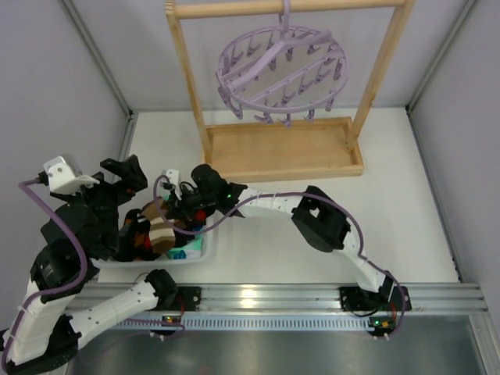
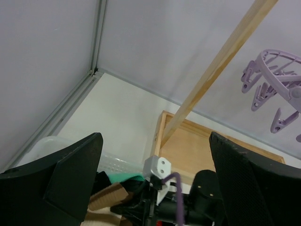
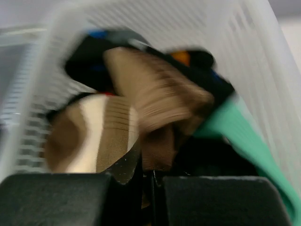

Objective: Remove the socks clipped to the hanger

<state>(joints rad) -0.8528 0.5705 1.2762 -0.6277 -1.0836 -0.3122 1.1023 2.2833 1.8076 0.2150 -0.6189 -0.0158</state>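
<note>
Brown sock [image 3: 155, 94] (soft, limp, prob. best pinched at edge) was clamped by right gripper [image 3: 151, 175]; left gripper [image 2: 155, 141] was spread wide.

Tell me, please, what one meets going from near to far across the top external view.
The metal rail → white basket holding the socks → wooden frame's base tray → lilac hanger.

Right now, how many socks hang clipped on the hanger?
0. Every visible peg on the hanger is bare, though some far pegs overlap. The socks lie in the basket.
</note>
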